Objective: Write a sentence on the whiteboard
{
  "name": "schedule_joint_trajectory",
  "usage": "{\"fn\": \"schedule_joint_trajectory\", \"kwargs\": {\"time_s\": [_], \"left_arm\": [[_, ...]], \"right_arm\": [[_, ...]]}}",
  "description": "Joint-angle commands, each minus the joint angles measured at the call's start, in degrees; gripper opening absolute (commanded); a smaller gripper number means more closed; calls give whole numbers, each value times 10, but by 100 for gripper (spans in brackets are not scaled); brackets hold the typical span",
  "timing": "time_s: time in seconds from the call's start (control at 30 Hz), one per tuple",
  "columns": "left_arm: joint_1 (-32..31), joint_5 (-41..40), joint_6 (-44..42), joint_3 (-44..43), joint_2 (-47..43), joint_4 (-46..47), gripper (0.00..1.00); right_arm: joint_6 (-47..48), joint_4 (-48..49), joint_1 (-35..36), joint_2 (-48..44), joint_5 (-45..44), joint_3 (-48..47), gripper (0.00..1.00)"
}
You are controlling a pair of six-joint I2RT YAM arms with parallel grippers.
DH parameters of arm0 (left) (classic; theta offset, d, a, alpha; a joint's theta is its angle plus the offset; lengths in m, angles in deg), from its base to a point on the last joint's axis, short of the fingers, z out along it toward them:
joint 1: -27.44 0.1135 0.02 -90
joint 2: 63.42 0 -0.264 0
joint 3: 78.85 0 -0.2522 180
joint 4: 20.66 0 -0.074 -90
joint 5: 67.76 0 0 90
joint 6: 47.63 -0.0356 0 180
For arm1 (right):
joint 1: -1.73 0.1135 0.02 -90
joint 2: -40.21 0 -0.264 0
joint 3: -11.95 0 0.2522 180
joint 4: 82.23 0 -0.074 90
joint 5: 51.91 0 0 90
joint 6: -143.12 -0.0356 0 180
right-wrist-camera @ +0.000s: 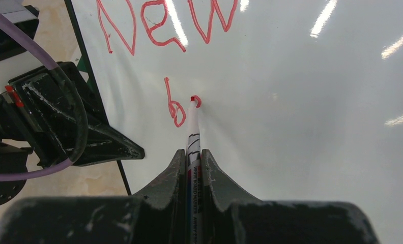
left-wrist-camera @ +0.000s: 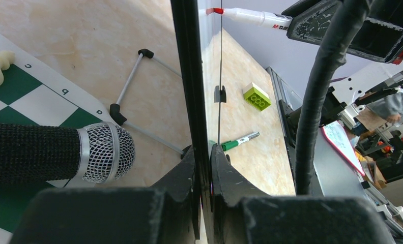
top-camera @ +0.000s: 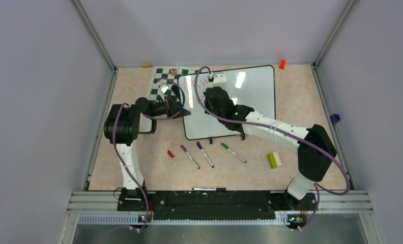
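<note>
Marker (right-wrist-camera: 193, 122) tip on whiteboard (right-wrist-camera: 301, 101); right gripper (right-wrist-camera: 193, 155) clamps marker.

chess mat (top-camera: 161, 74), mic (left-wrist-camera: 106, 152), grn brick (top-camera: 274, 160), red cap (top-camera: 170, 153)

Plain pale-grey walls (top-camera: 36, 76) enclose the table (top-camera: 301, 101) on three sides. Its top is beige and marbled, with a metal rail (top-camera: 92, 202) along the near edge.

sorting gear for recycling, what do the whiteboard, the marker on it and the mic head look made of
Whiteboard: smooth, glossy white face, perhaps melamine or coated steel; sharp light streaks mirror in it.
Marker: white barrel with printed lettering and a slight sheen, probably plastic.
Microphone head: silver woven mesh with a bright band at its base, looks like metal wire.
</note>
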Motion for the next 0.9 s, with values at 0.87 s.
{"fn": "schedule_joint_trajectory", "kwargs": {"time_s": [0.87], "left_arm": [[-3, 4, -84, -5, 4, 67, 0]], "right_arm": [[-37, -24, -10, -31, -16, 47, 0]]}}
